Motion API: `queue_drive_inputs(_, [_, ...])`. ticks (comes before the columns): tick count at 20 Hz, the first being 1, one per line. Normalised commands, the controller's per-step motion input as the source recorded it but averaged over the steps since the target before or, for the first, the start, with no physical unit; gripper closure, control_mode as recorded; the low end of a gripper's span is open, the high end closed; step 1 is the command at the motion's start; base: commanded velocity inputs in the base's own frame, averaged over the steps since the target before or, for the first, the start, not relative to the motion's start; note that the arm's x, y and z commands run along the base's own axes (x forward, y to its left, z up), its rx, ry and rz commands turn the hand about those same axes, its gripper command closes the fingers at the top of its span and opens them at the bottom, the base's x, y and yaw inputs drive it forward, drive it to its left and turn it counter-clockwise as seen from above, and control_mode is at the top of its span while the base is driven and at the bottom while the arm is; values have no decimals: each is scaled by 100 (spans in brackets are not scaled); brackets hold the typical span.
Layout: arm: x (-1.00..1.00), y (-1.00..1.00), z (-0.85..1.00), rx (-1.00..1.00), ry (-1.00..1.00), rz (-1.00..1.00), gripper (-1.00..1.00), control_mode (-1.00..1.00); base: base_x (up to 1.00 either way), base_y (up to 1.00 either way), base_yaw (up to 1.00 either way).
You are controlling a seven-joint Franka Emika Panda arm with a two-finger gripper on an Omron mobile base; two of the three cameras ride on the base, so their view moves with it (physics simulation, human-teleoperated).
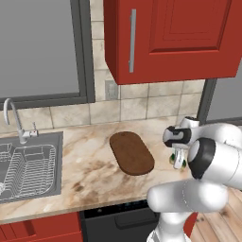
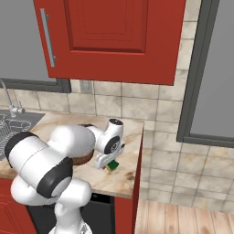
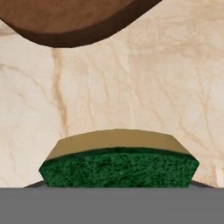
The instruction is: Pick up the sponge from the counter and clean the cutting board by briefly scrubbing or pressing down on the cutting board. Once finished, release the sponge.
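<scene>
My gripper [image 1: 178, 162] points down over the counter [image 1: 85, 165] just right of the cutting board [image 1: 131, 152], shut on the sponge [image 1: 173, 159]. In the hand view the sponge [image 3: 118, 168] sits between the fingertips, its dark green face toward the camera and the yellow layer behind it. The dark brown board's rounded end [image 3: 74, 22] lies beyond it on the beige marble counter [image 3: 131, 87]. From the right base view the sponge [image 2: 113, 165] shows green under the hand [image 2: 109, 163], near the counter's right end [image 2: 123, 178]. My arm hides most of the board [image 2: 83, 159] there.
A steel sink [image 1: 28, 170] with a wire rack and a faucet [image 1: 13, 120] sits at the counter's left. A red wall cabinet [image 1: 165, 38] hangs above. The counter ends at a drop [image 2: 138, 157] just right of the hand.
</scene>
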Motion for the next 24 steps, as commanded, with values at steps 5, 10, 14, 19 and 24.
queue_drive_inputs(5, [0,0,-8,0,0,0,-100,-100,0,0,0])
queue_drive_inputs(10, [-8,0,9,0,-5,0,-100,-100,0,0,0])
queue_drive_inputs(14, [-25,0,46,0,-17,0,-100,-100,0,0,0])
queue_drive_inputs(19, [-41,-2,87,-3,-29,5,-100,-100,0,0,0])
queue_drive_inputs(24, [-52,2,96,0,-21,1,-100,-100,0,0,0])
